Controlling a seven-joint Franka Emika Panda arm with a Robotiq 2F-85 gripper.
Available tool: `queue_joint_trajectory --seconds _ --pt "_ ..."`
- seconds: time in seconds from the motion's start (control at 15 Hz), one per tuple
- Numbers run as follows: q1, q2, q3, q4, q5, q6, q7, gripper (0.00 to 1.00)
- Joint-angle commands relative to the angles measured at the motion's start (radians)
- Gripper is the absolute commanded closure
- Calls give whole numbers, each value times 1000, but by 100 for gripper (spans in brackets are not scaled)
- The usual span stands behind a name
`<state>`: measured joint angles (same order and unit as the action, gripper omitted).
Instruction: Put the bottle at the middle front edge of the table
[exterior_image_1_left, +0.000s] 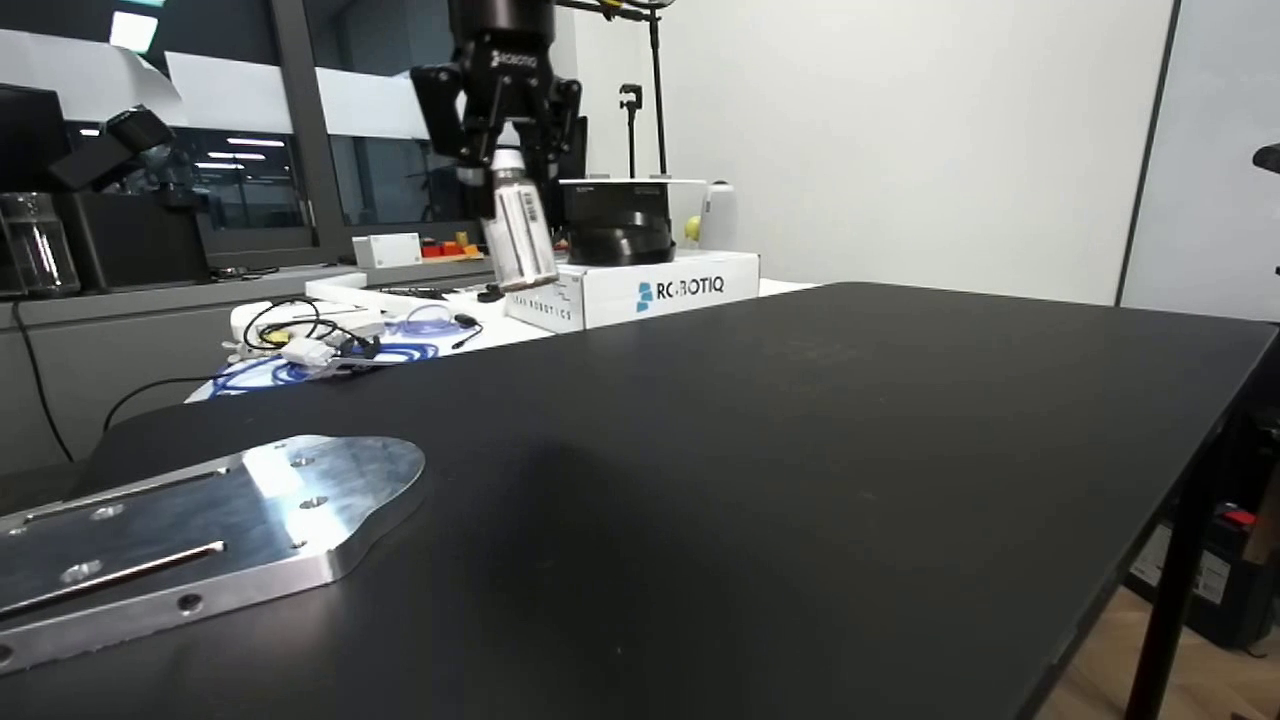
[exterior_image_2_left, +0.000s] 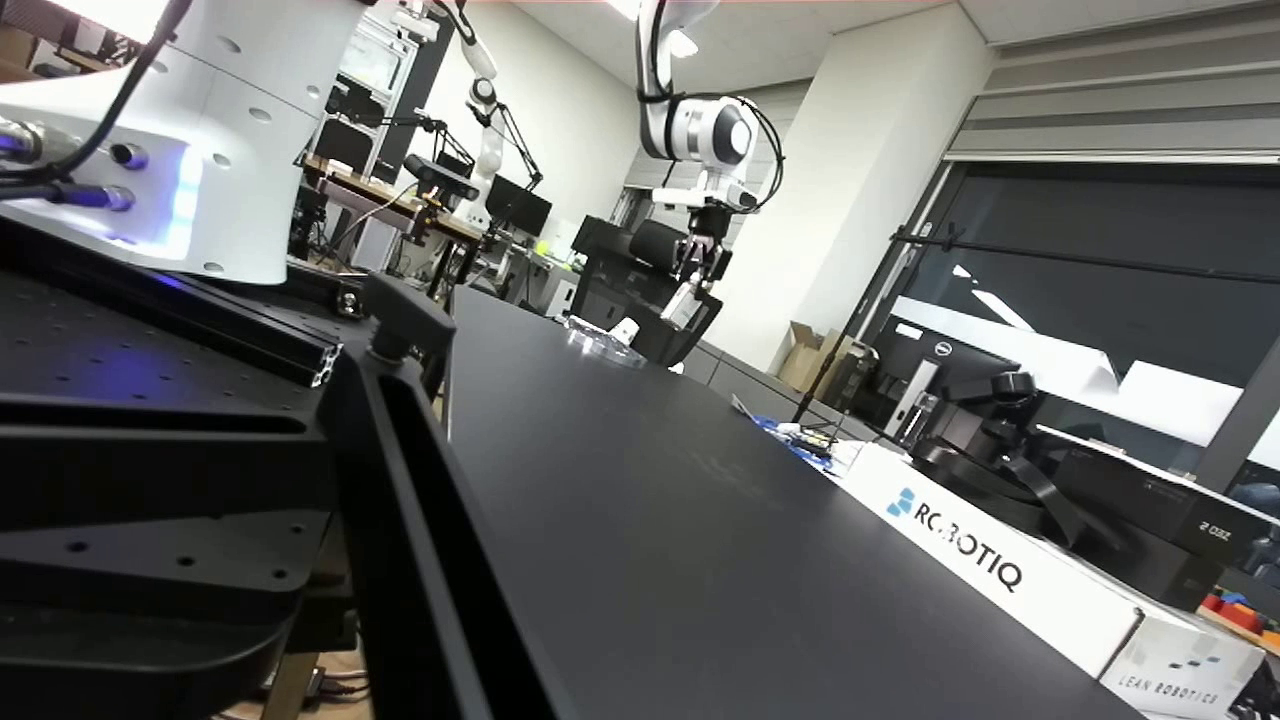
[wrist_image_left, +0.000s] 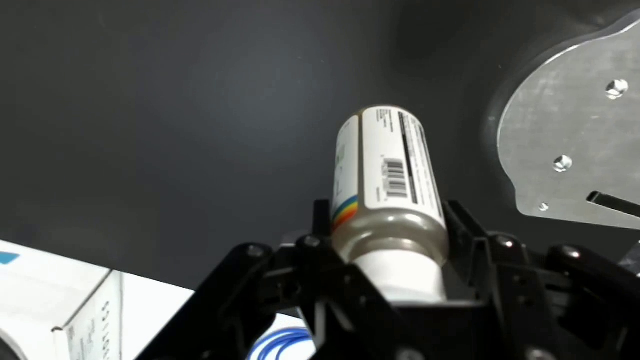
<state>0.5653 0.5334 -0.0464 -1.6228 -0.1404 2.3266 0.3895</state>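
Observation:
The bottle (exterior_image_1_left: 518, 235) is a small cylinder with a white printed label and a white cap. My gripper (exterior_image_1_left: 514, 192) is shut on it near the cap end and holds it in the air. The bottle hangs cap up and tilted, well above the black table (exterior_image_1_left: 800, 450). In an exterior view the bottle (exterior_image_2_left: 682, 306) and gripper (exterior_image_2_left: 698, 276) show small at the far end of the table (exterior_image_2_left: 680, 520). In the wrist view the bottle (wrist_image_left: 390, 160) lies between both fingers (wrist_image_left: 386, 207), over the black tabletop (wrist_image_left: 200, 125); its cap is partly hidden by the gripper.
A shiny metal plate (exterior_image_1_left: 250, 510) lies on the table and also shows in the wrist view (wrist_image_left: 575, 125). A white and blue box (exterior_image_1_left: 670, 292) stands beside the table's edge, with blue cables (exterior_image_1_left: 290, 370) near it. A black clamp or bracket (exterior_image_2_left: 400, 330) stands at the robot base (exterior_image_2_left: 220, 150).

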Motion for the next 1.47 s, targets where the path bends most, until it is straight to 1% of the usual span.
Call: queue_joint_trajectory --seconds 0.0,0.27,0.33,0.53,0.73,0.8,0.87,0.93,1.07,1.4 --pt "-91 -172 28 -209 -52 41 6 69" --pt "-185 -258 19 -313 -103 84 39 69" --pt "-204 -275 3 -348 -139 138 67 69" --pt "-250 -297 -46 -405 -264 284 177 69" --pt "-277 -275 -101 -413 -362 355 279 69" --pt "-286 -266 -107 -402 -366 342 292 69" --pt "-308 -263 -86 -405 -307 294 254 69" --pt "-309 -256 -79 -393 -329 322 226 44" --pt "-321 -250 -81 -397 -317 309 226 44" --pt "-320 -250 -76 -398 -314 305 225 44"
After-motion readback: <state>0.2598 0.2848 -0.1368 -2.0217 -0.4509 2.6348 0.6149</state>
